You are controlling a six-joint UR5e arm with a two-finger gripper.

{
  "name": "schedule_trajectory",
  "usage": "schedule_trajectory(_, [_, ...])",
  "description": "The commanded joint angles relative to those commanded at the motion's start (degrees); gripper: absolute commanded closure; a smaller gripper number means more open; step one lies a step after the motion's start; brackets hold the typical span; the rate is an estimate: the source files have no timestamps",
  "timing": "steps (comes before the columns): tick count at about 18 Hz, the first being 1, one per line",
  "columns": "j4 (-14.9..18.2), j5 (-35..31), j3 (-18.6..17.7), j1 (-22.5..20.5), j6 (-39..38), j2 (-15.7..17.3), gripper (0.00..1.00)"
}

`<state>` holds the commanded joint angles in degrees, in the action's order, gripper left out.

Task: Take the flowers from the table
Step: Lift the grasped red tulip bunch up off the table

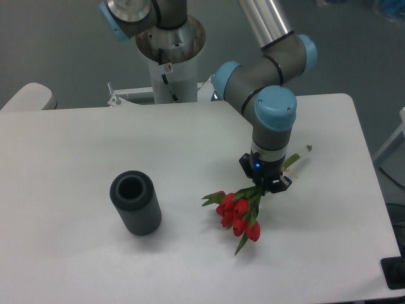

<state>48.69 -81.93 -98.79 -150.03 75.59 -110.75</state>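
The flowers, a bunch of red tulips with green stems and leaves, hang from my gripper over the right-middle of the white table. The blooms point down and to the left, the stem ends stick out to the upper right behind the gripper. My gripper points straight down and is shut on the stems. Whether the lowest blooms still touch the tabletop I cannot tell.
A dark grey ribbed cylinder with an open top stands on the left half of the table. The robot's base rises behind the far edge. The table's right edge runs well clear of the flowers' stem ends.
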Motion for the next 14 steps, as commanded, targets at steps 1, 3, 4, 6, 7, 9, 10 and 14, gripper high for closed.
schedule_trajectory(1, [0.0,1.58,0.35,0.0,0.0,0.27,0.85])
schedule_trajectory(3, [-0.09,4.92,0.62,-0.18,0.0,0.36,0.85])
schedule_trajectory(4, [-0.18,6.94,0.88,-0.35,-0.09,0.44,0.85])
schedule_trajectory(6, [-0.09,11.77,2.45,-0.53,-0.79,0.53,0.85])
schedule_trajectory(7, [0.0,14.14,2.9,-0.79,-0.88,0.53,0.85])
schedule_trajectory(9, [0.0,19.85,3.43,-1.75,-2.62,0.53,0.85])
schedule_trajectory(10, [-0.09,22.66,3.86,-2.11,-4.81,0.53,0.85])
schedule_trajectory(14, [0.0,30.41,7.64,-2.99,-11.58,0.27,0.85])
